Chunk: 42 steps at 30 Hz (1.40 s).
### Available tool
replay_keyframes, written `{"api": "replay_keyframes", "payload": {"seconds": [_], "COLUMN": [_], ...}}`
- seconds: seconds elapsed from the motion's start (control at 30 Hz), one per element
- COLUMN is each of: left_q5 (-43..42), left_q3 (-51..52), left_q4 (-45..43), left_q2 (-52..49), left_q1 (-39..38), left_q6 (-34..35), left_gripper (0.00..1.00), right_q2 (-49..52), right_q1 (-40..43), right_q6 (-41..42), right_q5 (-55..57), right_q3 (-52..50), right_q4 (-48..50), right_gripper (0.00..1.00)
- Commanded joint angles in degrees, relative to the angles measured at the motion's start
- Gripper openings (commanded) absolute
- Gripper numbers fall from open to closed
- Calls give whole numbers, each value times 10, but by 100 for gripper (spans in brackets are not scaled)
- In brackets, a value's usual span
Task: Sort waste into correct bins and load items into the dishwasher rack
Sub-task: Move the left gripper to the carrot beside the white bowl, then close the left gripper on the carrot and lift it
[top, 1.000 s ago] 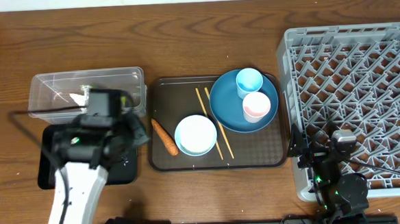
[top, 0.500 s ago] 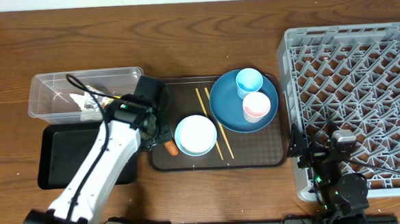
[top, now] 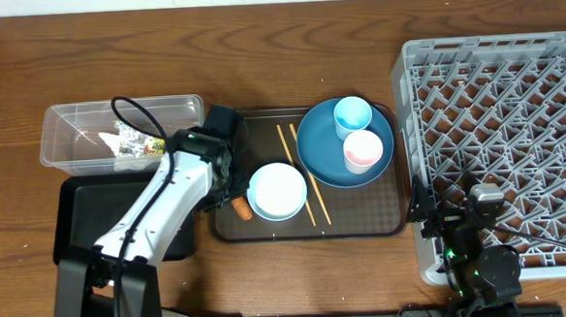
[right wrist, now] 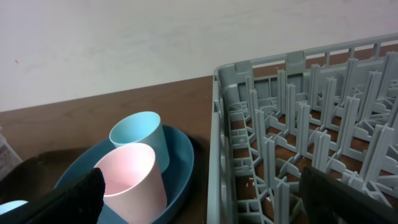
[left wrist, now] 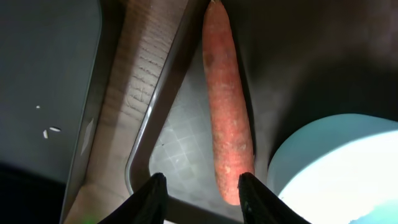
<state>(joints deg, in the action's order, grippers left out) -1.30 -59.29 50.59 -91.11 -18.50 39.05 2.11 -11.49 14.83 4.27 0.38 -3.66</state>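
Swung off the black tray (top: 72, 213) to the carrot (top: 241, 210).
Overhead: parked with left gripper (top: 224, 176) over the carrot's upper end. Left wrist: half parted, empty, carrot tip between the fingers, nearer the right one. Right wrist: right gripper (right wrist: 205, 196) spread wide, empty, rack (right wrist: 298, 112) ahead.

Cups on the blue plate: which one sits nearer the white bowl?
The pinkish-white cup: on the blue plate it stands on the side toward the white bowl; the light blue cup is farther off.

You'll find no text you can read here; the print on the snack wrapper (top: 137, 145) in the clear tub (top: 68, 126) is too small.
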Motion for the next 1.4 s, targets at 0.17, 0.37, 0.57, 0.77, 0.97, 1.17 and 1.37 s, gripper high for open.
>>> {"api": "replay_keyframes", "payload": {"seconds": [0.17, 0.37, 0.57, 0.77, 0.97, 1.17, 1.37], "left_q5": [-16, -32, -30, 19, 20, 20, 18], "left_q3": [0, 0, 0, 0, 0, 0, 3], "left_q4": [-7, -23, -33, -31, -29, -16, -12], "left_q2": [-7, -7, -7, -7, -7, -7, -7], "left_q1": [-3, -27, -63, -67, -58, -40, -38], "left_q6": [9, 9, 7, -9, -25, -32, -30], "left_gripper": [37, 37, 37, 37, 37, 37, 37], "right_q2": [-1, -1, -1, -1, -1, -1, -1], "right_q1": [1, 1, 1, 1, 1, 1, 1], "right_q6": [-3, -3, -3, -3, -3, -3, -3], "right_q5": [0, 0, 0, 0, 0, 0, 0], "right_q3": [-1, -1, -1, -1, -1, -1, -1], "right_q4": [-2, -2, -2, -2, -2, -2, -2], "right_gripper": [99, 99, 99, 99, 99, 99, 99]}}
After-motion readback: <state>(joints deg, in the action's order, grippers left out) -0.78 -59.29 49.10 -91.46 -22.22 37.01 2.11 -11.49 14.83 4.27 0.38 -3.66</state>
